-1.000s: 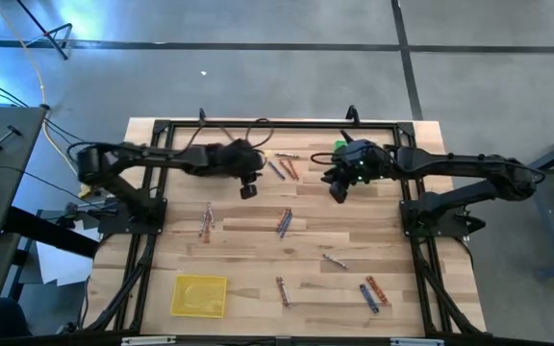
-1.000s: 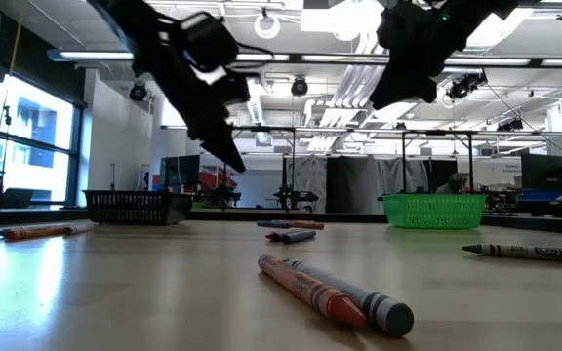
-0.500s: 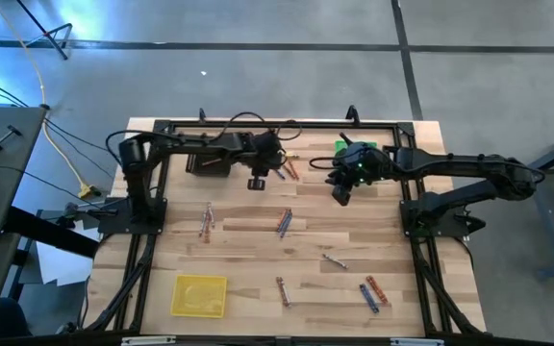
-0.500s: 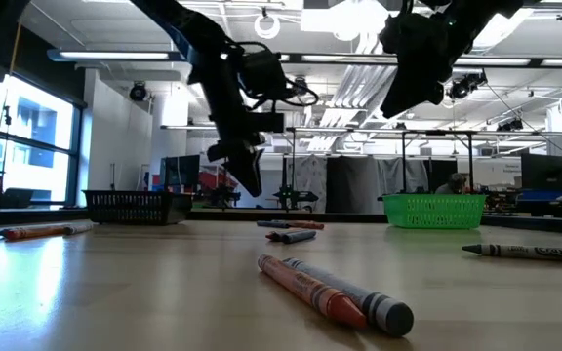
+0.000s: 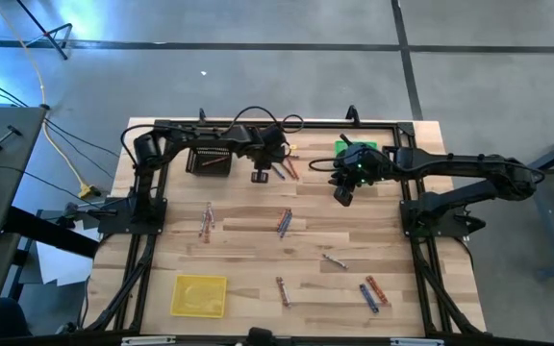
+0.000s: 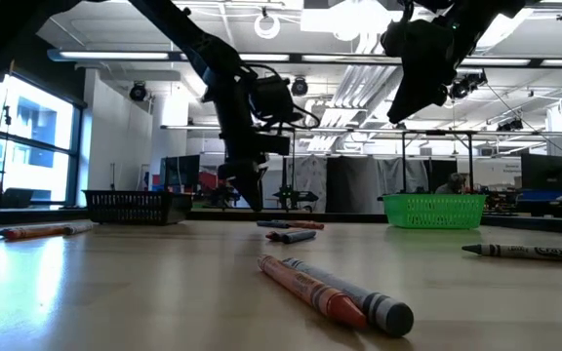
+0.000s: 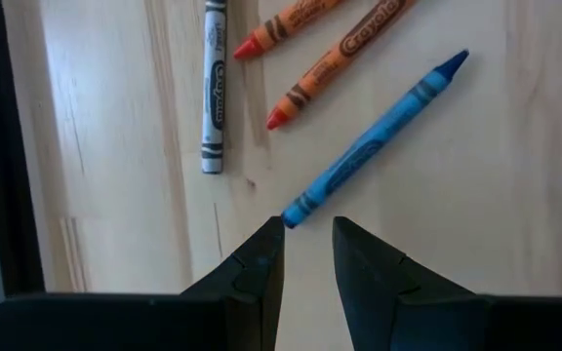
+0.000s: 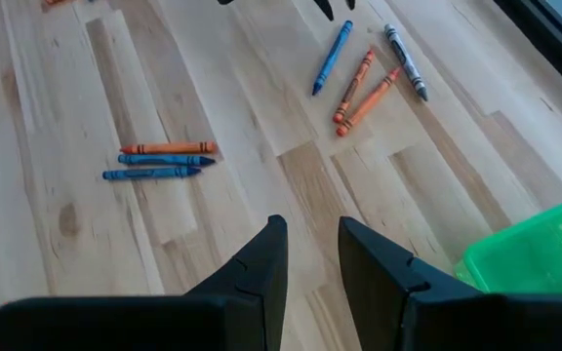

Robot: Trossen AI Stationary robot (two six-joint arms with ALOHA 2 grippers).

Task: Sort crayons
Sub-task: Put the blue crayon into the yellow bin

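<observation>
**Four crayons under the left end effector, light sticks, none gripped**

Four crayons lie just ahead of the left end effector [image 7: 307, 229]: one blue crayon [image 7: 374, 141], two orange crayons [image 7: 344, 58] and one grey crayon [image 7: 213, 88]. The blue one's blunt end sits right off the fingertips, and the other three lie just beyond it. The fingers are parted by a narrow gap and hold nothing.

The right end effector [image 8: 310, 234] hangs above the surface [image 5: 248, 250] with its fingers also a little apart and empty. A trio of crayons [image 8: 159, 161] lies ahead and off to one side of it, one orange and two blue. The green basket [image 8: 535, 253] is close on its other side.

Handling, as a judgement:
- The crayons are very light, stiff wax sticks in paper wrappers.
- They are round, so they will likely roll if nudged.
- They can snap if pinched hard.
- The best hold is across the middle of the wrapper, with the fingers straddling the stick crosswise.
- The blue one lies apart from its neighbours, so it is the easiest pick.

Rest of the count from overhead:
- A group of three farther from the left end effector
- One grey stick [image 5: 334, 259]
- One or two sticks [image 5: 283, 290], too small to tell
- A blue-and-orange pair [image 5: 371, 293] well away from both arms

That makes roughly fifteen in all. There are three containers: a black basket [image 5: 210, 160], the green basket and a yellow tray [image 5: 200, 295].
</observation>
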